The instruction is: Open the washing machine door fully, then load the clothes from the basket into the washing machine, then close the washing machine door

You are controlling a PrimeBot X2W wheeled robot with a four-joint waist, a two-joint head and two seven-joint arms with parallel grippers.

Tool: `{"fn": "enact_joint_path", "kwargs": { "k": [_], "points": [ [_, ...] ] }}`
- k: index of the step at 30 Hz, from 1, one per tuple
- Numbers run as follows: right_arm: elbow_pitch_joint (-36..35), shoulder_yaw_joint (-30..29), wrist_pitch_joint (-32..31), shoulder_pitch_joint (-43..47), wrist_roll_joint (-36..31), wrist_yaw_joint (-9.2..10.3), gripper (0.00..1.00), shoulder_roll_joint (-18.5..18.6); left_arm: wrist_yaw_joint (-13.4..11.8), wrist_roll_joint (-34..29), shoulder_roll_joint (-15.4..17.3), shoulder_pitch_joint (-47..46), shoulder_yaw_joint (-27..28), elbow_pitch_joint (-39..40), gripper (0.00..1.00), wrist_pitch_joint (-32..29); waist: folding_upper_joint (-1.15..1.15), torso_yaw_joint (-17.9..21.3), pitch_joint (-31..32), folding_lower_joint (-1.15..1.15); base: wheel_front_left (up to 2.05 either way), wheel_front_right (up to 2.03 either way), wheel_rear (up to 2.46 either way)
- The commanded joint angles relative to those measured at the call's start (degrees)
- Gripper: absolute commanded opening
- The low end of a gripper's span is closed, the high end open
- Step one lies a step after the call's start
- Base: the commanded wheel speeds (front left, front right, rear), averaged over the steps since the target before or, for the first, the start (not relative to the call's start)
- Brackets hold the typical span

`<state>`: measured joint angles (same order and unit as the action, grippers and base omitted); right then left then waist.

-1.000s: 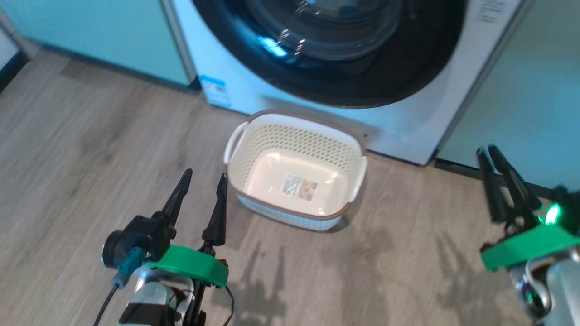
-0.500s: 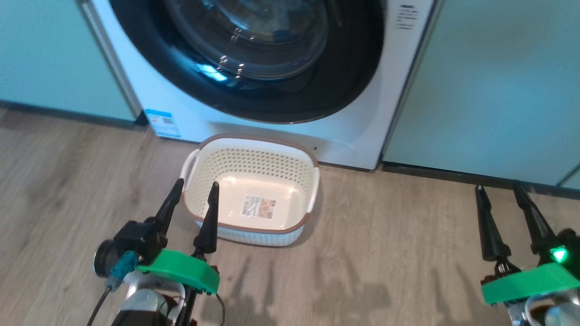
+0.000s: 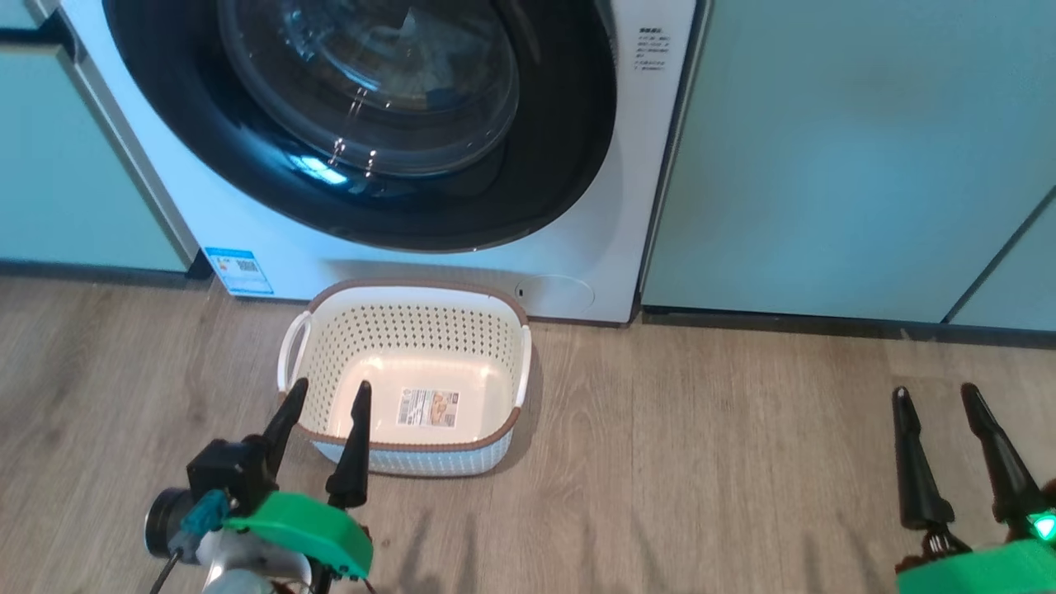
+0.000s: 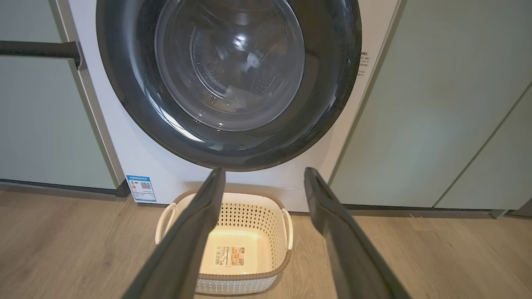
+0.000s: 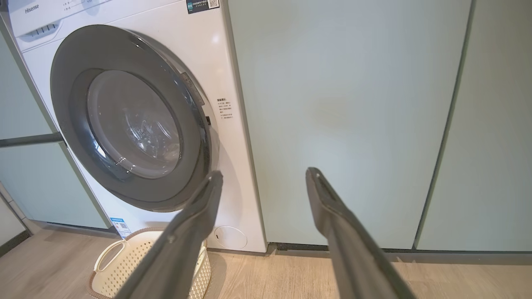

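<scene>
The washing machine [image 3: 594, 206] is standing between pale green cabinet panels [image 3: 825, 148], and the washing machine door [image 3: 363, 124] is sitting slightly ajar at its front, the glossy black ring framing the bulging glass. Through that glass, in the left wrist view, a pale shape [image 4: 239, 97] is lying inside the drum, too unclear to name. A blue sticker [image 3: 238, 271] is showing at the machine's lower left corner and a small round flap [image 3: 557, 293] at its lower right.

The basket [image 3: 412, 285] is resting on the wooden floor [image 3: 701, 462], just in front of the machine and below the door. Its floor is showing bare around 1 label [image 3: 428, 407].

The left gripper [image 3: 330, 385] is hanging over the floor at the basket's near left corner, its 2 fingers spread and gripping nothing, their tips overlapping the basket's rim in the head view. The right gripper [image 3: 935, 392] is hanging well apart from the basket, over the floor before the right-hand cabinet panel, its 2 fingers likewise spread wide with nothing between them. Both are pointing towards the machine and cabinets.
</scene>
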<state>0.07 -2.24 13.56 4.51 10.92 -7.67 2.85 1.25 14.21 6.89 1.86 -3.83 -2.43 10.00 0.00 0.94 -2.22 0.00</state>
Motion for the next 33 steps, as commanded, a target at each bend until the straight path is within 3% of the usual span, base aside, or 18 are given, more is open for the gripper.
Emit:
{"fn": "enact_joint_path", "kwargs": {
  "k": [1,33],
  "points": [
    [-2.74,0.56,-0.34,-0.52,-0.53,0.19,1.0,0.08,-0.42,0.16,1.41,-1.52,2.29,2.61,1.0,-0.12,0.0,0.38,0.53,0.0,0.0,0.0,0.0],
    [-3.22,0.24,-0.82,1.96,1.49,0.19,1.0,0.03,-2.28,0.74,2.28,0.53,1.55,3.93,1.0,-0.73,0.0,1.24,1.31,0.0,0.0,0.0,0.0]
  ]
}}
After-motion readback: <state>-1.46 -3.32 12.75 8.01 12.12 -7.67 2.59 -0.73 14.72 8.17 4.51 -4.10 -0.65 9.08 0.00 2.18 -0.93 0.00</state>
